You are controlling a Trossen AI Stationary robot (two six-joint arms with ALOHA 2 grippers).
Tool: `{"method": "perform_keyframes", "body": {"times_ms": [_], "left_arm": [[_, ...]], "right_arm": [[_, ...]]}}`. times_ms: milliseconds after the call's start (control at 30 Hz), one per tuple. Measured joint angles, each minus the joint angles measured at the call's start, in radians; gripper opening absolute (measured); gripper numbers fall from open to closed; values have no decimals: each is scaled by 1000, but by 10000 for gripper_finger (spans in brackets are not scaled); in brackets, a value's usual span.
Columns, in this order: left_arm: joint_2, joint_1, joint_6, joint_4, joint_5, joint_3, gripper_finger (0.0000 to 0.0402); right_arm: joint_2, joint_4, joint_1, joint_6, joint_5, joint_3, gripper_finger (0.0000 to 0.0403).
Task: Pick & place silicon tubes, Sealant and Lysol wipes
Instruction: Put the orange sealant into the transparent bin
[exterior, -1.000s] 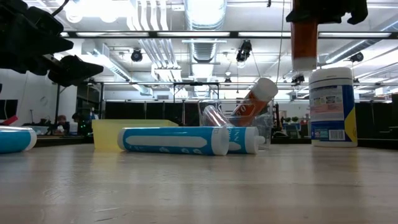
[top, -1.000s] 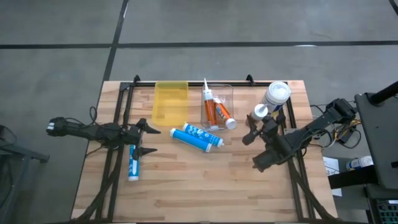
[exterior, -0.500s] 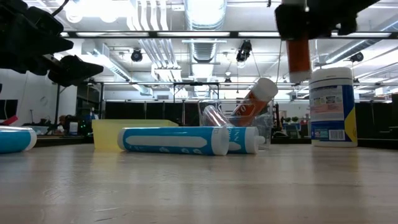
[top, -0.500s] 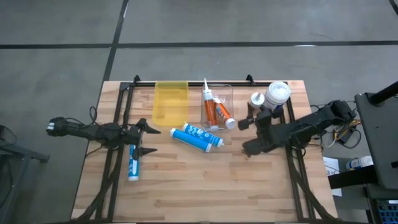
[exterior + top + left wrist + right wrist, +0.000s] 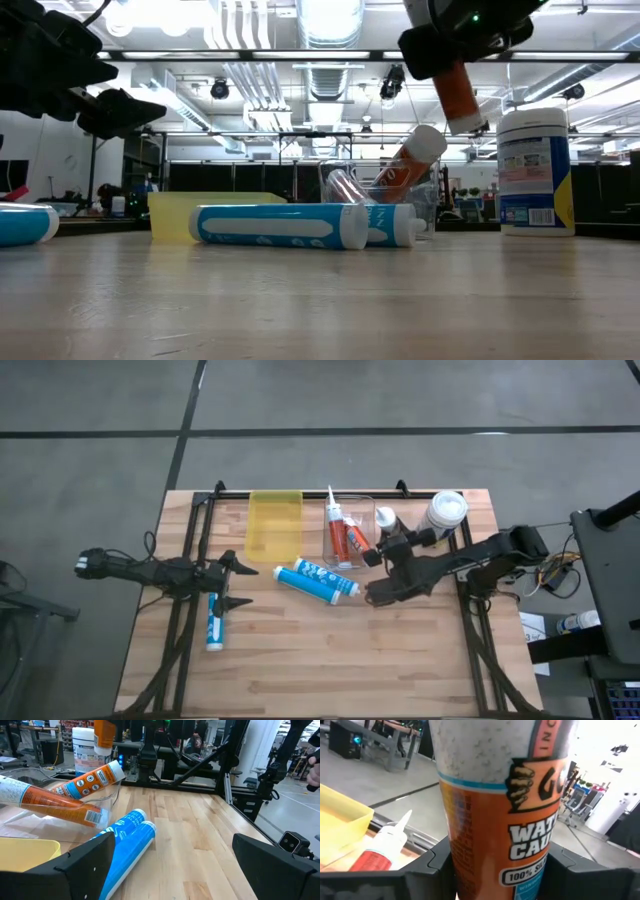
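Orange sealant tube (image 5: 386,520) is clamped in the right claw (image 5: 396,541), held tilted in the air just beside the clear bin (image 5: 362,503), which holds two more orange tubes (image 5: 347,538). Lysol wipes (image 5: 446,511) stand upright at the counter's (image 5: 330,650) far right corner. Two blue-and-white tubes (image 5: 316,581) lie mid-counter, in front of the yellow bin (image 5: 274,525). Left claw (image 5: 232,581) spread wide, empty, above another blue tube (image 5: 214,622) near the left edge.

An industrial workshop hall: exposed ceiling ducts (image 5: 330,40), concrete floor (image 5: 90,470), wooden workbench (image 5: 330,650).
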Motion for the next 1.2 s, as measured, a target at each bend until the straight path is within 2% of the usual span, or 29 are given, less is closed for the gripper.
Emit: {"method": "perform_keyframes", "body": {"times_ms": [400, 500, 667, 800, 1000, 1200], "left_arm": [[0, 0, 0, 0, 0, 0, 398], [0, 0, 0, 0, 0, 0, 398], [0, 0, 0, 0, 0, 0, 398], [0, 0, 0, 0, 0, 0, 398], [0, 0, 0, 0, 0, 0, 398], [0, 0, 0, 0, 0, 0, 398]], "right_arm": [[-48, 0, 30, 47, -17, -19, 174], [-50, -1, 25, 112, -5, -21, 174], [-44, 8, -44, 254, 41, -24, 174], [-14, 71, -131, 292, 41, -26, 174], [47, 229, -243, 143, 41, 3, 174], [108, 238, -290, 30, 42, 86, 174]]}}
